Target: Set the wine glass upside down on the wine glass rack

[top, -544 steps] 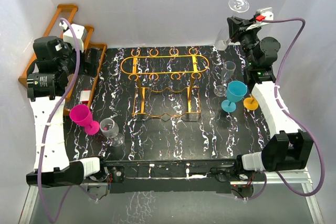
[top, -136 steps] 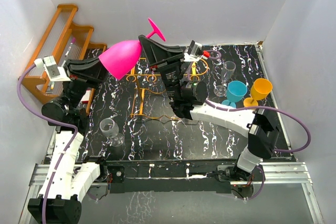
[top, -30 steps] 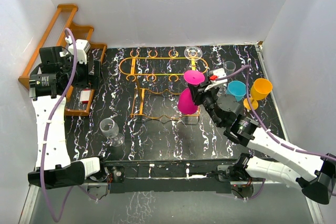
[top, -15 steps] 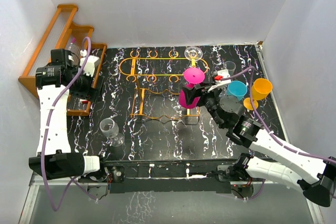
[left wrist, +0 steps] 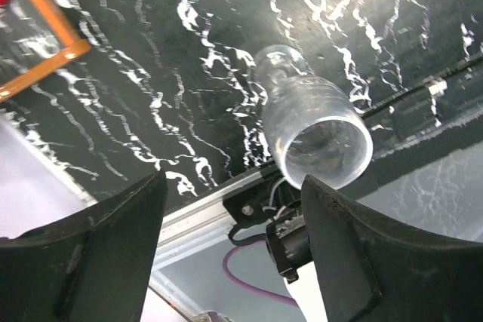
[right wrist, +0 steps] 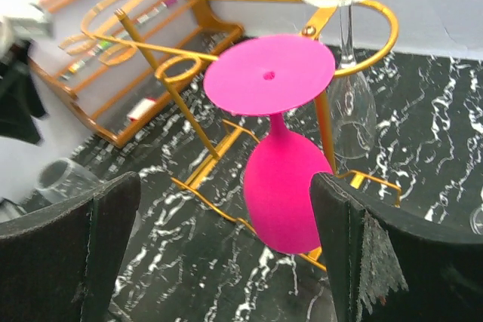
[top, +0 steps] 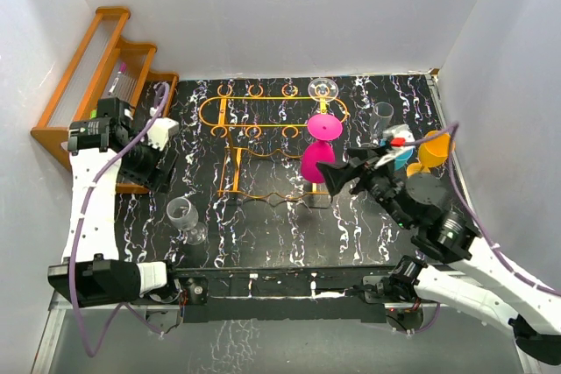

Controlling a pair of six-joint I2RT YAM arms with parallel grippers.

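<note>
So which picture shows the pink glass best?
The right wrist view. The pink glass fills the middle, close up, upside down with its round foot on top. The top view shows it too, but small, at the gold rack. The left wrist view misses it; only a clear glass shows there.

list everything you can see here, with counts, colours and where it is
wine glass rack: 1, orange-gold wire, back centre of table
pink glass: 1, pink, hanging upside down in rack
hanging clear glass: 1, clear, upside down, rack's far right
front clear glass: 1, clear, upright, front left
right clear glass: 1, clear, upright, right
teal glass: 1, teal, right, partly hidden
orange glass: 1, orange, far right
wooden rack: 1, brown, back left
table: 1, black marbled
left fingers: 2, black, open
right fingers: 2, black, open
</note>
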